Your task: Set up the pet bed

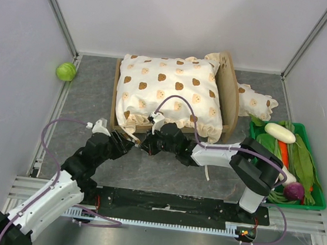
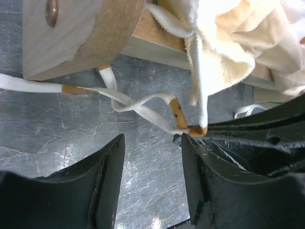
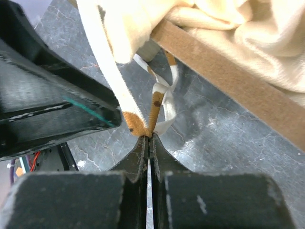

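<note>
At centre frame: cushion tie (image 2: pixel 143 102) looped beside pet bed (image 1: pixel 232 89).
Right gripper (image 3: pixel 148 139): clamped on tie end, likely tensioning.
Left gripper (image 2: pixel 152 143): open, empty.

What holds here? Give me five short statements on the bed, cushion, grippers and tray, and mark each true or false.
1. The bear-print cushion lies on the pet bed. True.
2. The right gripper is open and empty. False: it is shut on a cushion tie.
3. The left gripper is open. True.
4. The green vegetable tray sits left of the bed. False: it sits to its right.
5. The small frilled pillow lies on the cushion. False: it lies on the table beside the bed.
</note>
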